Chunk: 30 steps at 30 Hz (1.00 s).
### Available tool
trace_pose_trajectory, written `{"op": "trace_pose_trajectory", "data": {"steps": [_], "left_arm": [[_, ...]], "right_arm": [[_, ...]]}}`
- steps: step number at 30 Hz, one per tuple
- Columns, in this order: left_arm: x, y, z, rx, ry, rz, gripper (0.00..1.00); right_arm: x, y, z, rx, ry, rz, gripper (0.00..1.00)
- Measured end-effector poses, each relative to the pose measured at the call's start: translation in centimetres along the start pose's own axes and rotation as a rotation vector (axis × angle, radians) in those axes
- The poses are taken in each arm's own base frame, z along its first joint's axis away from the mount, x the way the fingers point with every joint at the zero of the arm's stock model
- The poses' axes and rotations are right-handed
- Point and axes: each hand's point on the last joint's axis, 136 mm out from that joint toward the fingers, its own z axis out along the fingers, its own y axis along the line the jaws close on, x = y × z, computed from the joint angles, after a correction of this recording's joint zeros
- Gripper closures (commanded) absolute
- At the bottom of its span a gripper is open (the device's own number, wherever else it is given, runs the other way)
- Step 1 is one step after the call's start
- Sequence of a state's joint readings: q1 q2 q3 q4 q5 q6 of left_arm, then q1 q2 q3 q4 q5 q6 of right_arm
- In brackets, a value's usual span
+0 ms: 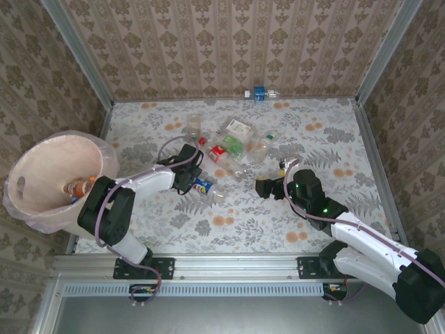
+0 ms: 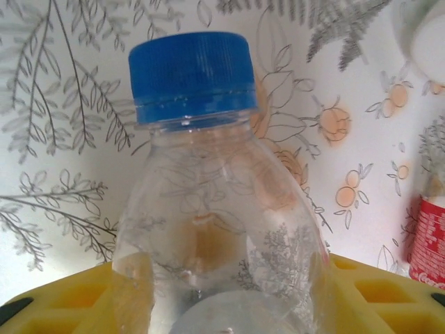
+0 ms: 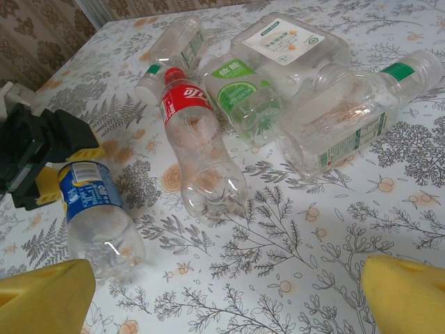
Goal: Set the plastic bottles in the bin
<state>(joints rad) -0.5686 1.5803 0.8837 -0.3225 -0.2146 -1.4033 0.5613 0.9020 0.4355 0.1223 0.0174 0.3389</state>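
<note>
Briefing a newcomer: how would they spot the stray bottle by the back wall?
Look to the floral table's far edge, against the wallpapered wall. A clear plastic bottle with a blue label lies there alone, apart from the bottle cluster mid-table.

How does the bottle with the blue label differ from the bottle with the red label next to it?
The blue-labelled bottle lies between the fingers of the left hand; the red-labelled bottle lies on the table with no hand on it. The blue-labelled bottle has a blue cap, the red-labelled bottle a red cap. The red-labelled bottle looks longer than the blue-labelled one. Both are clear and lie on their sides.
</note>
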Motion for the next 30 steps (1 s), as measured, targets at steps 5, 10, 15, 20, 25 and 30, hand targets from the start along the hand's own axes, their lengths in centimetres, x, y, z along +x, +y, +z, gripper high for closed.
{"op": "trace_pose_trajectory", "data": {"steps": [5,10,15,20,25,30], "left_arm": [[-2.2,-1.7,-4.0,0.094,-0.088,0.139,0.43],[-5.0,-2.7,-8.9,0.157,-0.219,0.282,0.43],[-7.7,-4.9,-14.6,0.207,-0.335,0.44,0.43],[-10.4,-8.1,-21.5,0.274,-0.454,0.569,0.42],[-12.7,-9.3,-28.2,0.323,-0.567,0.665,0.42],[-14.9,-8.8,-34.2,0.346,-0.69,0.718,0.42]], "right_arm": [[0.0,0.0,0.0,0.0,0.0,-0.002,0.0],[0.1,0.0,0.1,0.001,0.003,-0.003,0.0],[0.3,-0.1,0.4,0.001,0.013,-0.004,0.0],[0.7,-0.2,0.8,0.007,0.031,-0.004,0.0],[0.4,0.0,1.2,0.003,0.037,-0.004,0.01],[-0.3,0.4,1.4,-0.012,0.022,-0.005,0.0]]}}
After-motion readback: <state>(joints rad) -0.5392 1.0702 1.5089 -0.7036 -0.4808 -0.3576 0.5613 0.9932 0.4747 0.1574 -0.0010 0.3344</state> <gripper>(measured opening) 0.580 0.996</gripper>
